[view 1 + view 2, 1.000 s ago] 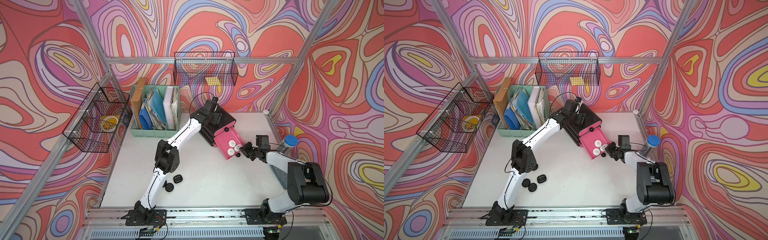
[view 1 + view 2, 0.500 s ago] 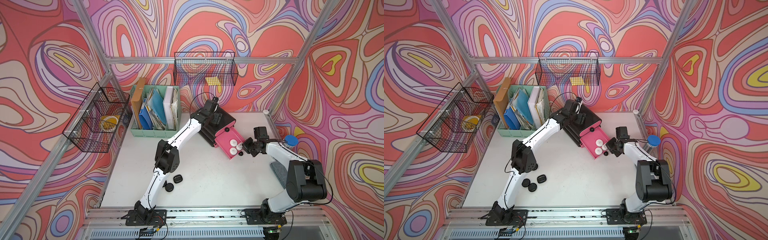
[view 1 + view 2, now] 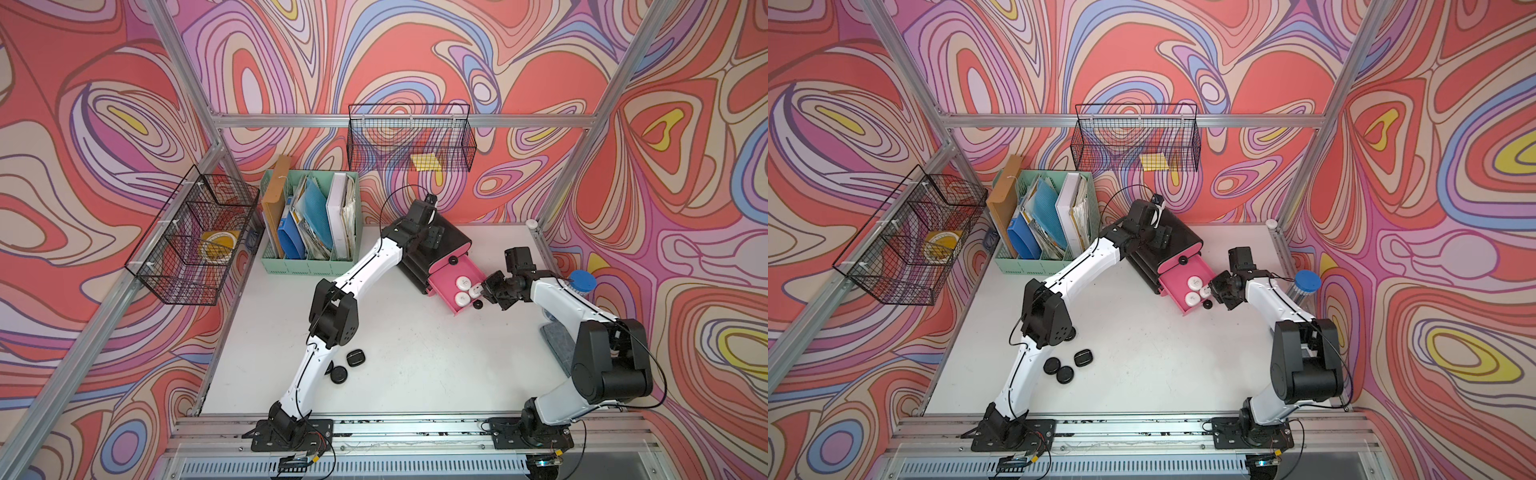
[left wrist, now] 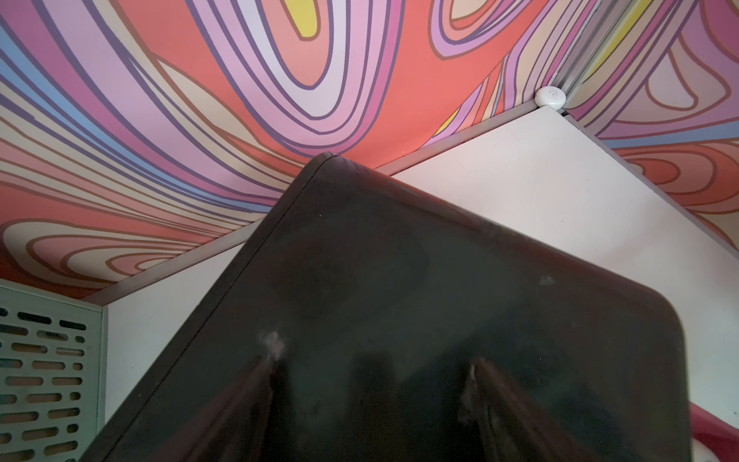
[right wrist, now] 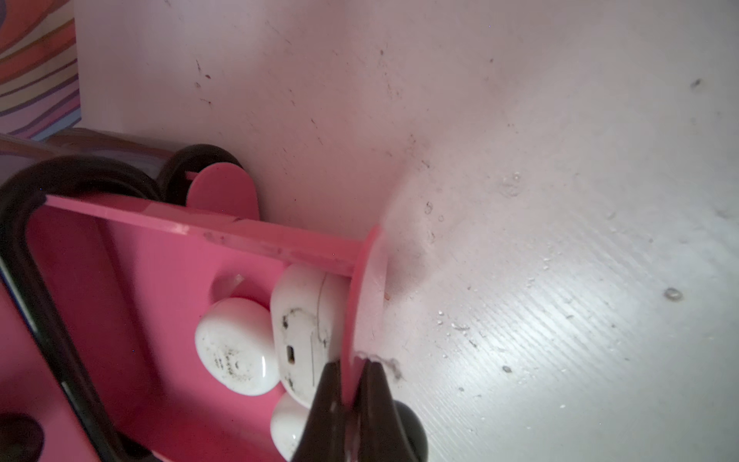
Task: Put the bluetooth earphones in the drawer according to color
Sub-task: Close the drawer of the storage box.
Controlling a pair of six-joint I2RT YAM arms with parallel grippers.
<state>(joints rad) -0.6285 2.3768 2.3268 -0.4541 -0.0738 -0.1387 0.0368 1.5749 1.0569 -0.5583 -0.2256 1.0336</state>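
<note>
Within the closed right claw (image 5: 352, 372), a glossy pink plastic drawer front (image 5: 368, 288) (three white rounded earphone cases (image 5: 236, 346) just behind it)

robot lab: aluminium frame (image 3: 332, 120), swirl-printed walls (image 3: 415, 50), left arm (image 3: 365, 266), right arm (image 3: 557, 295), base rail (image 3: 415, 426).

Swirling coral, pink, lilac, blue and yellow bands cover the walls (image 3: 374, 50) on three sides. An aluminium frame (image 3: 332, 120) runs along them and up the corners. A white desk (image 3: 415, 365) fills the floor of the cell, with a metal rail (image 3: 415, 428) along its 6 o'clock edge. One black wire basket (image 3: 374, 137) hangs at 12 o'clock and another (image 3: 166, 282) at 9 o'clock. A mint-green file organizer (image 3: 307, 262) stands at 11 o'clock. The light is soft and even.
</note>
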